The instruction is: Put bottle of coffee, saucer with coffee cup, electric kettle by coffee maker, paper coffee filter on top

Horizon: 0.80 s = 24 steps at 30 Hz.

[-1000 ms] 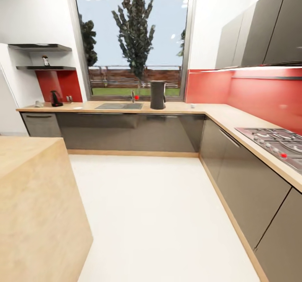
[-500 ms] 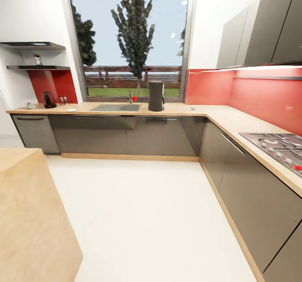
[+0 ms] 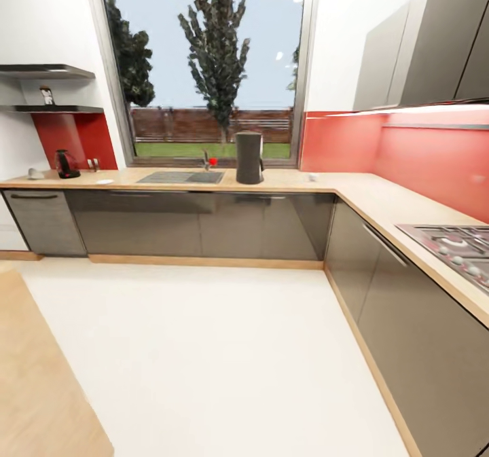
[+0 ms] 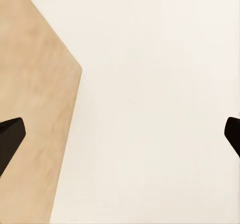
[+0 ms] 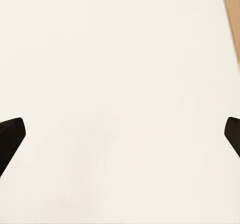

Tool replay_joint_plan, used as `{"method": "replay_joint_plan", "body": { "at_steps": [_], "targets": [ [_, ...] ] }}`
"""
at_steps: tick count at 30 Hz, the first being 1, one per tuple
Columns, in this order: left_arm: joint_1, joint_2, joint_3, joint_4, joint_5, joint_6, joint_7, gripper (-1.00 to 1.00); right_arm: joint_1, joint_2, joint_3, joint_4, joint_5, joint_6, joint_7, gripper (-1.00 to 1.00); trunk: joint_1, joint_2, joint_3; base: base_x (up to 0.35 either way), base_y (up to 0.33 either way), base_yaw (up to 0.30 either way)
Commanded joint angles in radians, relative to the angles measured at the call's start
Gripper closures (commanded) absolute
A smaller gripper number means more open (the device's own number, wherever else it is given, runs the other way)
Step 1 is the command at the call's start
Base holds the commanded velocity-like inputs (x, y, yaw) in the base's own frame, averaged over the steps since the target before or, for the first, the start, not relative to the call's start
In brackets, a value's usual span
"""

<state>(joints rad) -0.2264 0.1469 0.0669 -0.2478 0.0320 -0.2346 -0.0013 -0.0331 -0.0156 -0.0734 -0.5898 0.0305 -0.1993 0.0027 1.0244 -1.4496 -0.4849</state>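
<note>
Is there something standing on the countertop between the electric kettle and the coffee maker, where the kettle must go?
Yes. Along the countertop, between the electric kettle at its far left end and the coffee maker by the window, lie the sink and its faucet. A small white item also lies near the kettle.

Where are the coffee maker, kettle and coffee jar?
coffee maker (image 3: 249, 158), head view, middle of its dark body.
kettle (image 3: 64, 164), head view, its dark glass body.
coffee jar (image 3: 46, 96), head view, its body on the shelf.
</note>
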Motion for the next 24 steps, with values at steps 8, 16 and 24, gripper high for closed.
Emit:
{"method": "replay_joint_plan", "body": {
  "at_steps": [8, 16, 24],
  "targets": [
    [-0.001, 0.0, 0.002, 0.001, 0.005, -0.003, 0.0, -1.0, -0.001, 0.002, -0.002, 0.001, 0.003, -0.003, -0.001, -1.0, 0.001, 0.0, -0.001, 0.339, -0.037, 0.0],
    [-0.001, 0.0, 0.002, 0.001, 0.005, -0.003, 0.0, -1.0, -0.001, 0.002, -0.002, 0.001, 0.003, -0.003, -0.001, -1.0, 0.001, 0.0, -0.001, 0.339, -0.013, 0.0],
    [-0.001, 0.0, 0.002, 0.001, 0.004, -0.003, 0.0, -1.0, -0.001, 0.002, -0.002, 0.001, 0.003, -0.003, -0.001, -1.0, 0.001, 0.0, -0.001, 0.339, -0.091, 0.038]
  ]
}}
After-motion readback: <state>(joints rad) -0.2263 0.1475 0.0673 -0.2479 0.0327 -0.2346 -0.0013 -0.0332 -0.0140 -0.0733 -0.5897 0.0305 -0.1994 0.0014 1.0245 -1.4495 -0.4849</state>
